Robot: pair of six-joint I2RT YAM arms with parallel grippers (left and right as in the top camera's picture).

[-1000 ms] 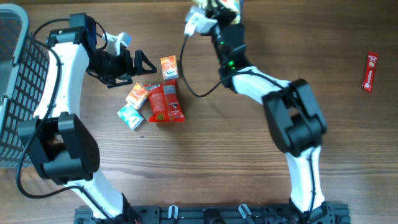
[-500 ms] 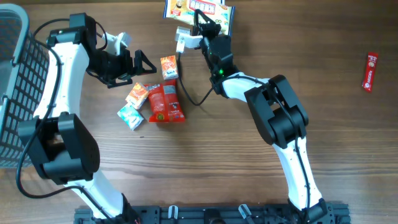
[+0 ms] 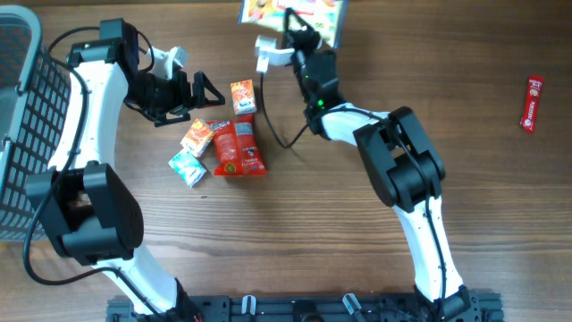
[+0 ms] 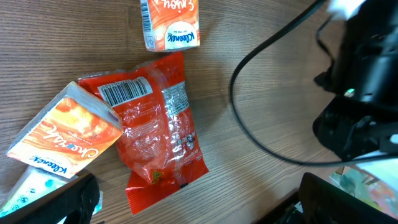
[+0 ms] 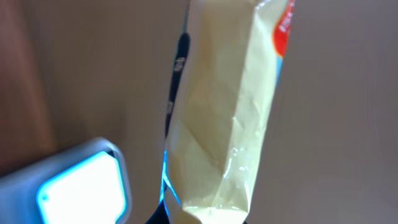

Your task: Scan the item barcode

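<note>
My right gripper (image 3: 299, 34) reaches to the far edge of the table and is shut on a colourful snack packet (image 3: 290, 12). In the right wrist view the packet (image 5: 224, 112) rises from the jaws as a cream, creased back with red print at its top corner. No barcode shows on it. A pale device with a glowing blue-white face (image 5: 81, 186) sits beside it at lower left. My left gripper (image 3: 192, 94) hangs open over a small pile. Its fingers (image 4: 348, 199) stand wide apart with the red packet and bare wood showing between them.
The pile holds a red packet (image 4: 155, 124) with its barcode up, two orange cartons (image 3: 242, 97) (image 3: 197, 136) and a teal carton (image 3: 188, 167). A wire basket (image 3: 18, 134) stands at the left edge. A red bar (image 3: 532, 103) lies far right.
My right arm swung left along the table's far edge, bringing the packet into the overhead view, then shifted it slightly up and right. The left arm has not moved.
</note>
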